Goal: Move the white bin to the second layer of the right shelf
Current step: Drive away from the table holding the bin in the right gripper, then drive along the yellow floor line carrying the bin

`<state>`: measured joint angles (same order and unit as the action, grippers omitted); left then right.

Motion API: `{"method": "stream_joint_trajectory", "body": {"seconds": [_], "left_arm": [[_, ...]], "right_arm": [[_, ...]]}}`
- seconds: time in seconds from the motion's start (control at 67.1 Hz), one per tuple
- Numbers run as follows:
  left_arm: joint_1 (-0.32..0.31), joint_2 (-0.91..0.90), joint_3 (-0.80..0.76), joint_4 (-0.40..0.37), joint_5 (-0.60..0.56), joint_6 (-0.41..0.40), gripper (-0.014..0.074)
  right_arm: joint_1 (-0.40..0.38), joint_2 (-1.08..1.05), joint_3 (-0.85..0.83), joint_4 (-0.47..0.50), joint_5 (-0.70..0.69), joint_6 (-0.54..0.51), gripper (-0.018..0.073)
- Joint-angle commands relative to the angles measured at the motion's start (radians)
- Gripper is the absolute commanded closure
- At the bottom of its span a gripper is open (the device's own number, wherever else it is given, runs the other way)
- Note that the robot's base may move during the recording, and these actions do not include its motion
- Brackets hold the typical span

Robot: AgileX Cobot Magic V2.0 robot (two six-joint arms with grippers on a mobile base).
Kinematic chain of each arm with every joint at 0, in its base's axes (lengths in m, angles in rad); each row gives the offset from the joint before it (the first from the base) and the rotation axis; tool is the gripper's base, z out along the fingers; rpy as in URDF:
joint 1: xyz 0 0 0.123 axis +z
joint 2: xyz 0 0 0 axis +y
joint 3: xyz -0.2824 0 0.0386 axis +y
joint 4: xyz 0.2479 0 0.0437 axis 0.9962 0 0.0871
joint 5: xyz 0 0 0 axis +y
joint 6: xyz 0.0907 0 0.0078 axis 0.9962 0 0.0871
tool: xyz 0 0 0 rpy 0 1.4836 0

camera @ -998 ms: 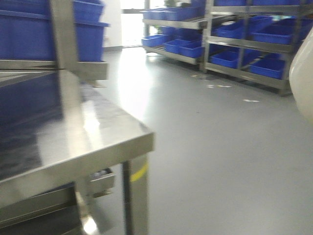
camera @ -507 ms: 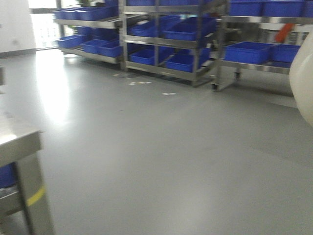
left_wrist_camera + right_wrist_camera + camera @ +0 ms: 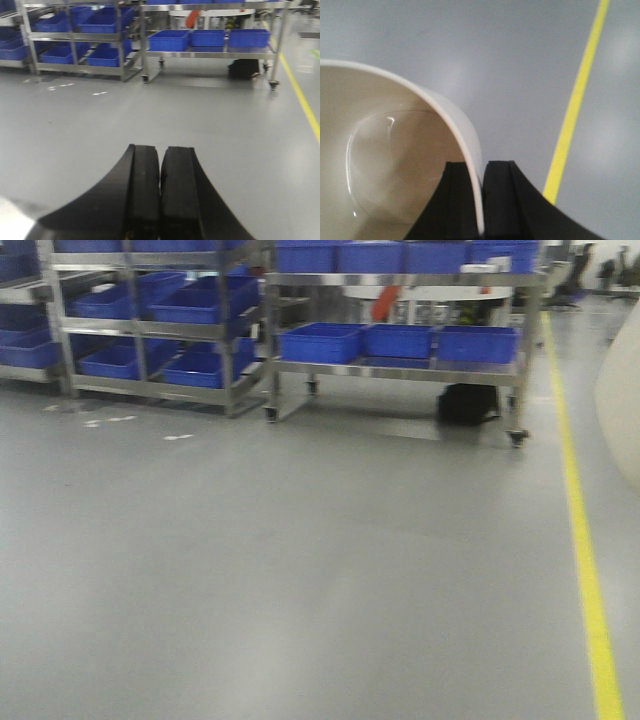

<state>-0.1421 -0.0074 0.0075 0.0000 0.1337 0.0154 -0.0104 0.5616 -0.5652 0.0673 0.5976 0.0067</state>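
Note:
The white bin (image 3: 395, 160) is a glossy cream tub. In the right wrist view it fills the left side, held above the grey floor. My right gripper (image 3: 480, 167) is shut on its rim, one finger inside the wall and one outside. A strip of the bin's side shows at the right edge of the front view (image 3: 622, 410). My left gripper (image 3: 161, 150) is shut and empty, held over bare floor. A steel rack (image 3: 400, 370) with blue crates stands ahead across the floor. I cannot see roller lanes on any level from here.
More racks of blue crates (image 3: 150, 310) stand at the far left. A yellow floor line (image 3: 585, 570) runs along the right side; it also shows in the right wrist view (image 3: 572, 110). A black object (image 3: 467, 403) sits under the near rack.
The view has swung right: the steel table has left the frame on the left, and the yellow line has come into view. The bin stays held at the right edge.

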Motion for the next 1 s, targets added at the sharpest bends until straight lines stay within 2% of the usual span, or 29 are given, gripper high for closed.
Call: {"method": "stream_joint_trajectory", "body": {"seconds": [0.0, 0.983], "left_arm": [[-0.006, -0.015, 0.037, 0.0, -0.086, -0.003, 0.0512], [-0.006, -0.015, 0.037, 0.0, -0.086, -0.003, 0.0512]], "right_arm": [[-0.006, 0.0, -0.033, 0.005, -0.092, -0.007, 0.0472], [-0.006, 0.0, -0.033, 0.005, -0.091, -0.007, 0.0472]]}}
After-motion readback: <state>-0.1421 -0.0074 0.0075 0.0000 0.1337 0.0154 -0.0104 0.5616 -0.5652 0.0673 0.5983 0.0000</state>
